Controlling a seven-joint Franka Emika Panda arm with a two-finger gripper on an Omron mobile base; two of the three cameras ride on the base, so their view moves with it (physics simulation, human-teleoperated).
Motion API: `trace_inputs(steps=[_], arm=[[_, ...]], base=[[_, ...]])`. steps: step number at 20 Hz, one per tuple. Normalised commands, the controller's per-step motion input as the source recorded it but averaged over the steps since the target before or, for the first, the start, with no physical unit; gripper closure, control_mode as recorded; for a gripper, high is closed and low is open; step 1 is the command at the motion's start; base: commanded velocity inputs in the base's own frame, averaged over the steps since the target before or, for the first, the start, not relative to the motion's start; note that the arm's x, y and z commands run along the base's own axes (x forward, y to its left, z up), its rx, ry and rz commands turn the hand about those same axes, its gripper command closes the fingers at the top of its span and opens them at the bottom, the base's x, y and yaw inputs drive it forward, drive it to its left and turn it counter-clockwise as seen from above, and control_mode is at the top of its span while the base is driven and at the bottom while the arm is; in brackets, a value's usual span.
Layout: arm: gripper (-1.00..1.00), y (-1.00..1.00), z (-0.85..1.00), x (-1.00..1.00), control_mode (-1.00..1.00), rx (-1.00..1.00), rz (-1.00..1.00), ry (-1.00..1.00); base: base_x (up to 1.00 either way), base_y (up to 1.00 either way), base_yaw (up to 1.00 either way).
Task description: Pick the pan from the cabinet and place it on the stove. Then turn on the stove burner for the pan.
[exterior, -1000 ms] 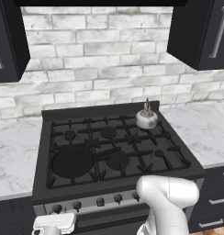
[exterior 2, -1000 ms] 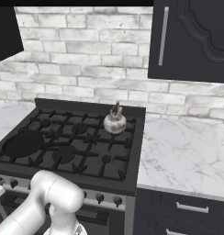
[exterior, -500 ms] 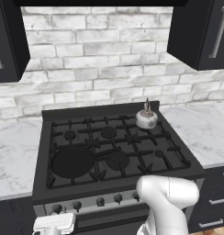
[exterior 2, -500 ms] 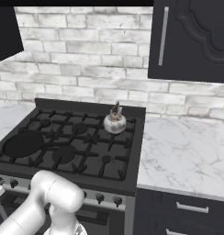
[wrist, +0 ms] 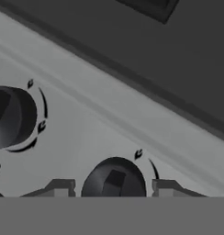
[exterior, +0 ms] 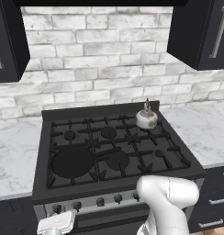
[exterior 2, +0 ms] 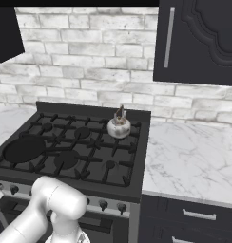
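The black pan [exterior: 71, 161] lies flat on the front left burner of the stove [exterior: 132, 151], its thin handle pointing right toward the centre; it also shows in the right base view as the pan [exterior 2: 24, 148]. My gripper [wrist: 113, 187] is low at the stove's front panel, open. Its fingertips [wrist: 58, 187] stand on either side of a dark knob [wrist: 114, 176] with small gaps to it. The white hand [exterior: 56, 222] is just below the leftmost knobs. The cabinet [exterior 2: 203, 40] hangs at the upper right with its doors closed.
A small silver kettle [exterior: 146, 118] stands on the back right burner. A second knob [wrist: 10, 117] is right of the one between my fingers. Marble counters [exterior 2: 194, 156] flank the stove. Dark drawers [exterior 2: 198, 216] sit below the right counter.
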Motion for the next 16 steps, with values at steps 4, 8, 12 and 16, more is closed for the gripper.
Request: trace_inputs(steps=[4,8,12,16], arm=[[1.00,0.01,0.25,0.00,-1.00,-0.28,0.00,0.00],[1.00,0.02,0.23,-0.04,-1.00,-0.28,0.00,0.00],[1.00,0.03,0.24,-0.07,-1.00,-0.27,0.00,0.00],[1.00,0.05,0.23,-0.12,-1.00,-0.27,0.00,0.00]], base=[[0.00,0.00,0.00],[0.00,0.00,0.00],[0.00,0.00,0.00],[0.00,0.00,0.00]])
